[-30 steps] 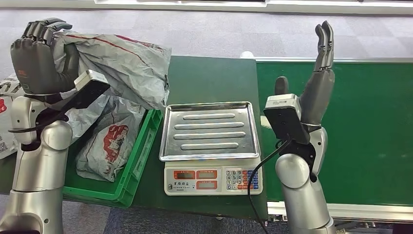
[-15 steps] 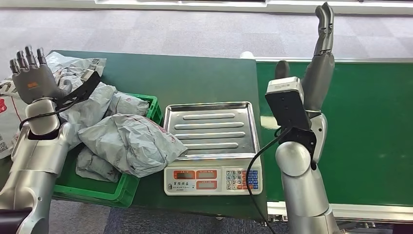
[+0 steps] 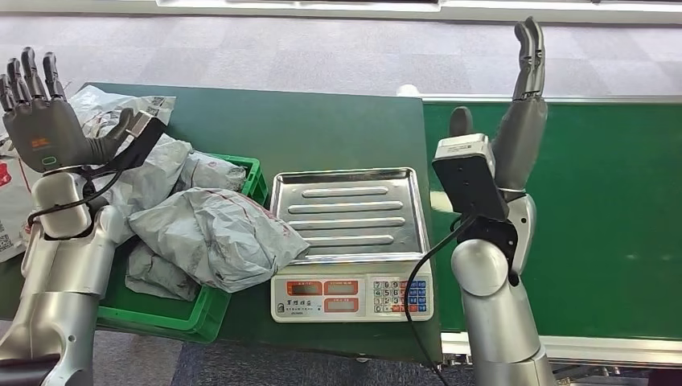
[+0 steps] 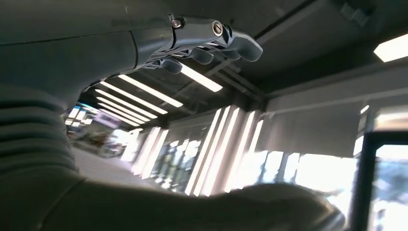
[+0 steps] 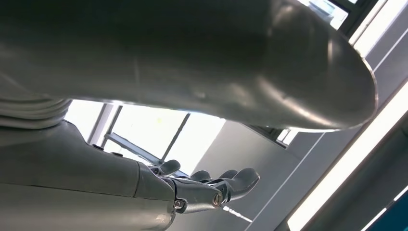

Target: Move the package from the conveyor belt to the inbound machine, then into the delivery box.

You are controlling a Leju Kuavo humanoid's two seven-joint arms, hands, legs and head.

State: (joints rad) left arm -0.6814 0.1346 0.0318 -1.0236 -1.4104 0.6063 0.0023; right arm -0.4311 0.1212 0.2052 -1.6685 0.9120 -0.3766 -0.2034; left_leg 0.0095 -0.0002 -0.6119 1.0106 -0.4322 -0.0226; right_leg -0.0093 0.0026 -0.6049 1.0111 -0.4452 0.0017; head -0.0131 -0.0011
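A grey poly-mailer package [image 3: 211, 237] lies atop the green delivery crate [image 3: 211, 303] at lower left, overhanging the weighing scale [image 3: 347, 215] at centre: delivery looks complete. Left hand [image 3: 42, 121], upper left, and right hand [image 3: 521, 121], upper right, are raised, fingers spread, holding nothing.

I see both silver arms bent upward. The left hand [image 3: 39, 129] is raised, palm facing away from me, fingers [image 3: 28, 72] spread and holding nothing. The right hand [image 3: 521, 121] stands edge-on (fingers straight, pointing up), also holding nothing.
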